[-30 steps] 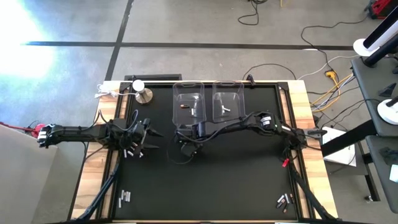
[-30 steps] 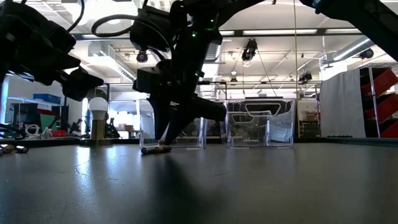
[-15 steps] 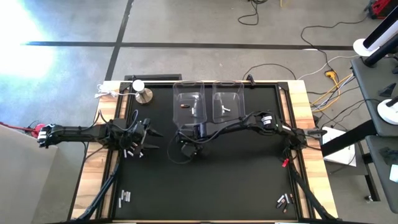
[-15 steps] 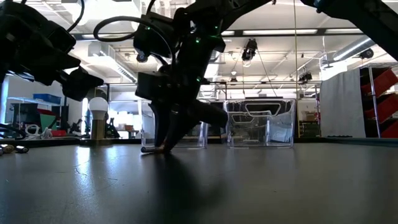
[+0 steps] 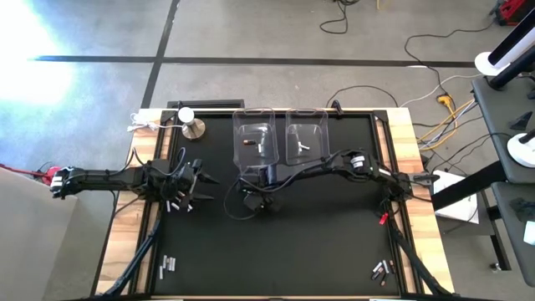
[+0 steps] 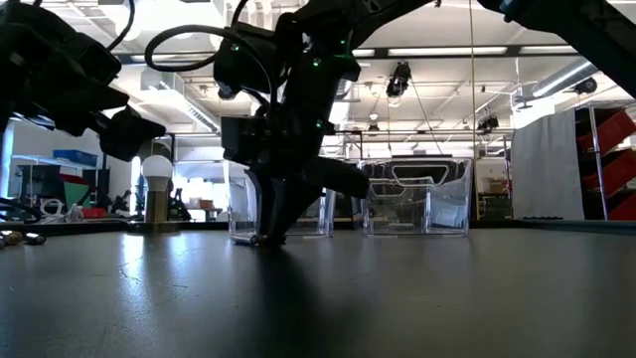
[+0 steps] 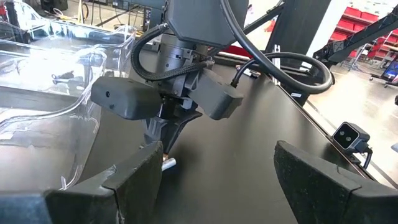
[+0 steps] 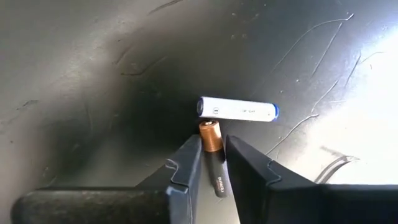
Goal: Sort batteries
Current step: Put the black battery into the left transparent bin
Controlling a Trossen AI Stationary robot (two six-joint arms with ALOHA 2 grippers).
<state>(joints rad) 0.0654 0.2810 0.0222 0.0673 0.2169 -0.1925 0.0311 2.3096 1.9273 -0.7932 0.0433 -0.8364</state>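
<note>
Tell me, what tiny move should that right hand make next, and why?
Probably finish closing, then lift straight up. The right hand is down on the black table, its fingers either side of a dark, copper-tipped cylindrical battery. A white cylindrical battery lies just past its tip, so sliding could knock it.

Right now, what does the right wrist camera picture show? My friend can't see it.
The right gripper closes around a dark, copper-tipped battery lying on the black table. A white battery lies crosswise just past its copper tip.
</note>
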